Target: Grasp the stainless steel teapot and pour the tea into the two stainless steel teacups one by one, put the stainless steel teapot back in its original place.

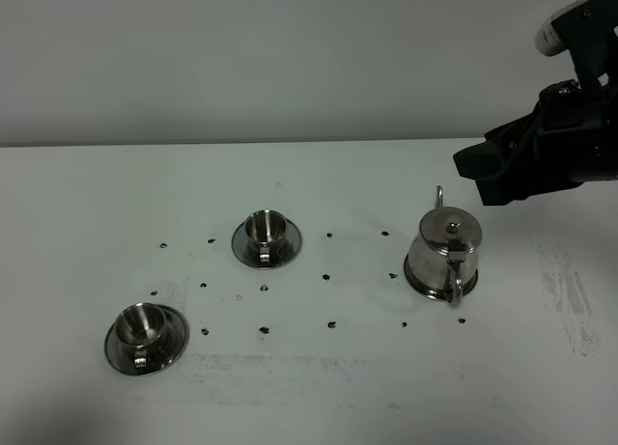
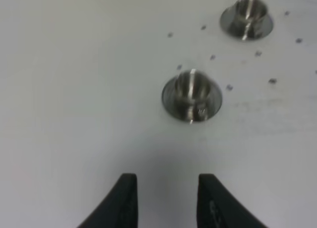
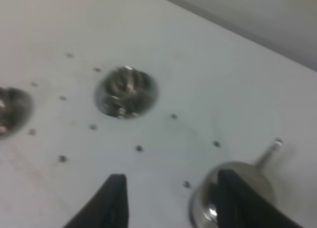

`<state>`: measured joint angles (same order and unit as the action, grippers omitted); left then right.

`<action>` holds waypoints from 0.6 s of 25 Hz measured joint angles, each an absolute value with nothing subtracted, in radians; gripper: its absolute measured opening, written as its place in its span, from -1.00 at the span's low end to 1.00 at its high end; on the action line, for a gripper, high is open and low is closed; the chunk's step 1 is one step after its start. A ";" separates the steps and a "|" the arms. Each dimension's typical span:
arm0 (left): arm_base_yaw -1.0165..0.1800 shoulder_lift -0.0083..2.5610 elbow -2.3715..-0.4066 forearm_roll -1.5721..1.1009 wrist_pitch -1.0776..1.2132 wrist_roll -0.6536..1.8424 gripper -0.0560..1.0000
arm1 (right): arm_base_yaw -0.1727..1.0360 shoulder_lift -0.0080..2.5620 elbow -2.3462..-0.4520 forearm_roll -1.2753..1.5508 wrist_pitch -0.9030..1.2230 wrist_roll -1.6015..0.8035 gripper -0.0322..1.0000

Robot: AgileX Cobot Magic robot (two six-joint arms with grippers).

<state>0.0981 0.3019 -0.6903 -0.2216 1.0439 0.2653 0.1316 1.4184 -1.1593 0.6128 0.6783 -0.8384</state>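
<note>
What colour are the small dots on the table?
Black dots; clearest in the exterior high view.

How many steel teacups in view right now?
2. One teacup sits near the centre, left of the teapot; the other teacup is at the front-left. None looks hidden.

White matte surface (image 1: 87, 204), seen from high up; rear edge runs straight across. Three steel saucers sit directly on it.

- The far saucer (image 1: 289, 248), left of centre, carries a small cup (image 1: 265, 227).
- The near saucer (image 1: 177, 341), front left, carries a second cup (image 1: 141, 323). These two stand well apart.
- The third saucer (image 1: 417, 287), right of centre, shows only as a thin rim under the teapot (image 1: 442, 240). Spout points rearward, handle frontward.

Small dark specks (image 1: 331, 324) lie scattered in rough rows between and around the three. Grey scuff marks (image 1: 568, 295) streak the right side. A faint smudged band (image 1: 280, 368) runs along the front.
</note>
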 joint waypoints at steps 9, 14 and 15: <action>0.098 0.038 -0.539 -0.155 1.036 0.150 -0.30 | 0.198 1.418 -1.096 0.082 0.581 -0.203 -0.20; 0.098 -0.005 -0.512 -0.140 1.050 0.136 -0.30 | 0.230 1.421 -1.023 0.024 0.550 -0.064 -0.20; 0.098 -0.005 -0.505 -0.130 1.055 0.136 -0.30 | 0.249 1.426 -1.012 0.024 0.538 -0.057 -0.20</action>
<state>0.0981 -0.0046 -0.5052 -0.1301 1.0547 0.1360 0.2488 1.4265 -1.0117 0.0239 0.5383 -0.0570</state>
